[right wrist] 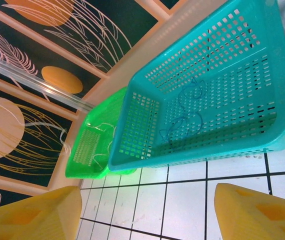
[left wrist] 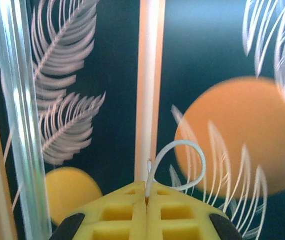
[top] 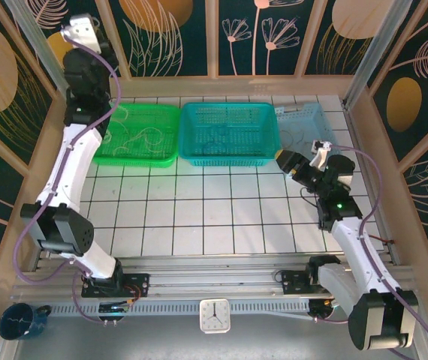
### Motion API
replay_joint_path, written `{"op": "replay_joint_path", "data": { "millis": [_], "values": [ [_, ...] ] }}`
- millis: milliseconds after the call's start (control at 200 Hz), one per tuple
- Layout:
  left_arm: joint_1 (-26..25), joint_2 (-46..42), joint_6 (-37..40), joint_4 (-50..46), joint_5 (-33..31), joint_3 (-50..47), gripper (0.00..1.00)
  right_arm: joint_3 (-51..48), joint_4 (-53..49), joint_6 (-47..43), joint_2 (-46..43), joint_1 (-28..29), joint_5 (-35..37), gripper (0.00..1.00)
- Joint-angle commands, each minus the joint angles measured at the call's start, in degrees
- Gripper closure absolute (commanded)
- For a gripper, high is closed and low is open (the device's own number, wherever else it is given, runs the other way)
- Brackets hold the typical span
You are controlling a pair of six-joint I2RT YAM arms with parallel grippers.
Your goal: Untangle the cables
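**Q:** What does the left gripper hold?

**A:** Its yellow jaws are pressed together on a white cable. The strand emerges at the fingertip seam.

**Q:** Orientation of that cable?

**A:** It leaves the jaws along the finger axis, then curls in one loop just above and right of the tips, bending back toward them.

**Q:** And the right gripper?

**A:** The jaws stand wide apart and hold nothing. Ahead of them a blue cable meanders across the floor of the teal basket. The green basket lies beyond it.

**Q:** How is the step best done?

**A:** Probably by keeping the pinch firm and drawing slowly along the strand's length, so that neighbouring wires slip off instead of tightening.
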Motion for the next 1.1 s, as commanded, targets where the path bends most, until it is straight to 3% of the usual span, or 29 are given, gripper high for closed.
{"op": "replay_joint_path", "data": {
  "millis": [0, 100, 130, 170, 210, 265, 305, 440, 525, 585, 606, 621, 641, 816, 941, 1096],
  "values": [
    [1.03, -2.57, -2.57, 4.95, 0.13, -8.50, 1.00, 1.75, -0.47, -0.99, -1.24, -0.53, -1.03, 0.29],
    [1.16, -4.68, -4.29, 7.04, 2.20, -15.47, 0.96, 2.03, -1.07, -1.66, -1.41, -0.59, -1.23, 0.29],
    [1.16, -5.05, -4.96, 6.76, 3.10, -16.57, 0.84, 2.11, -1.21, -1.84, -1.34, -0.60, -1.23, 0.29],
    [1.16, -5.45, -5.81, 5.70, 4.15, -16.91, 0.54, 2.28, -1.43, -2.01, -1.33, -0.61, -1.32, 0.29],
    [1.22, -5.65, -6.24, 4.28, 5.53, -16.15, 0.32, 2.42, -1.47, -2.11, -1.32, -0.62, -1.32, 0.29],
    [1.25, -5.36, -6.77, 0.98, 7.00, -13.69, 0.11, 2.58, -1.53, -2.21, -1.22, -0.62, -1.39, 0.29],
    [1.25, -4.87, -7.08, -2.15, 7.80, -11.19, 0.02, 2.56, -1.52, -2.23, -1.20, -0.63, -1.41, 0.29],
    [1.21, -4.35, -8.20, -9.67, 11.17, -5.15, 0.01, 2.40, -1.11, -2.42, -1.07, -0.62, -1.23, 0.26],
    [1.29, -6.04, -10.32, -10.59, 12.99, -5.94, 0.01, 2.38, -1.09, -2.85, -0.99, -0.67, -0.67, 0.23],
    [1.25, -8.10, -12.05, -10.05, 14.32, -8.50, 0.01, 2.71, -1.66, -3.73, -0.98, -0.56, 0.26, 0.16],
    [1.25, -8.94, -12.79, -9.56, 14.69, -9.72, 0.01, 2.84, -1.96, -4.31, -0.90, -0.59, 0.61, 0.13],
    [1.25, -9.65, -13.37, -9.15, 14.82, -10.83, 0.01, 2.97, -2.13, -4.84, -0.82, -0.54, 0.95, 0.03],
    [1.25, -10.67, -14.07, -8.42, 15.18, -12.47, 0.01, 3.20, -2.49, -5.47, -0.75, -0.56, 1.59, 0.01],
    [1.25, -21.75, -19.44, 1.30, 16.44, -30.00, 0.01, 5.81, -7.48, -11.60, 0.71, -0.40, 11.84, 0.01],
    [1.24, -31.06, -20.53, 9.00, 12.80, -44.42, 0.01, 6.14, -8.04, -14.71, 1.88, -0.19, 21.73, 0.01],
    [1.18, -40.34, -15.71, 13.94, 5.90, -58.26, 0.01, -1.61, 3.68, -16.25, 1.37, -0.07, 33.43, 0.01]
  ]
}}
